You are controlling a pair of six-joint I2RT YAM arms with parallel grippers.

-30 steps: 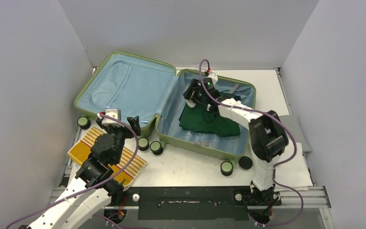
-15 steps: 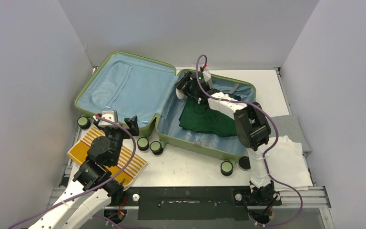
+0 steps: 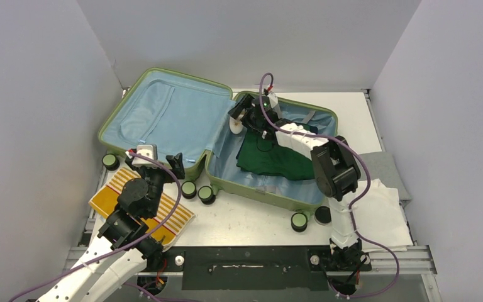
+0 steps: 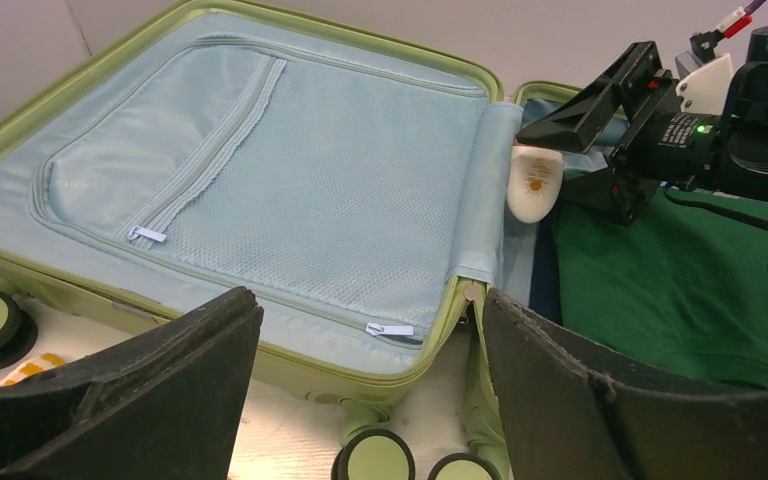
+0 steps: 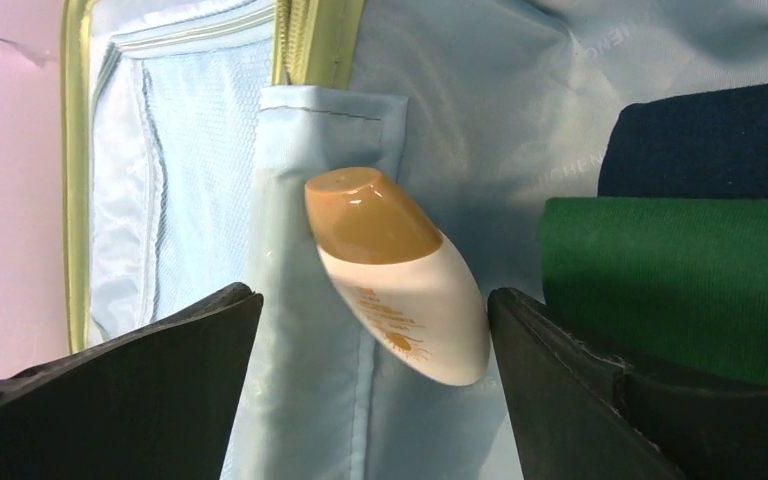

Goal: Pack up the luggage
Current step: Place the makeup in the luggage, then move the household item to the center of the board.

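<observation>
A white bottle [image 5: 400, 275] is laid at the hinge of the luggage [image 3: 163, 75] (centre frame). The right gripper [image 3: 238, 117] and left gripper [image 4: 368, 330] are spread, empty. Clean withdrawal is needed next.

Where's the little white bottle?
Top view: the white tan-capped bottle lies in the light-green suitcase's right half, against the blue hinge flap, beside the green cloth.

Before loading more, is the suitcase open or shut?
Open: the suitcase lies spread flat, blue lining up, green garment in its right half.

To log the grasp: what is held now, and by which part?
Nothing is held. The right gripper stands open around the white bottle; the left gripper is empty.
</observation>
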